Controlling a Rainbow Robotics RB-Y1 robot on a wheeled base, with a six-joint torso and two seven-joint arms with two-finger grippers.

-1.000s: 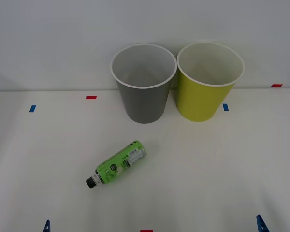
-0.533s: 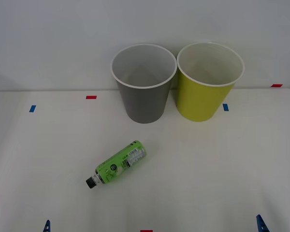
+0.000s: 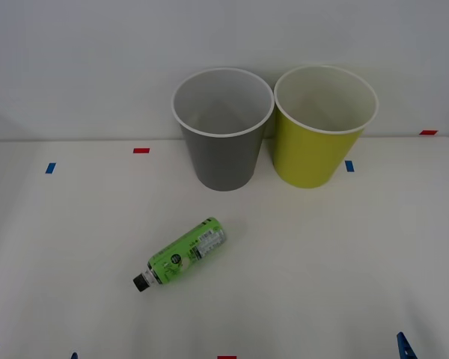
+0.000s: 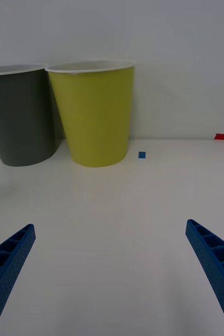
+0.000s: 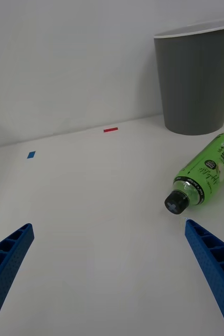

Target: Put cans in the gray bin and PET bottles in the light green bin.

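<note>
Both grippers, left and right, hover low over the table with jaws wide apart, holding nothing. The PET bottle lies on its side before the gray bin; the light green bin stands beside it.

One PET bottle; one gray bin; one light green bin.
</note>
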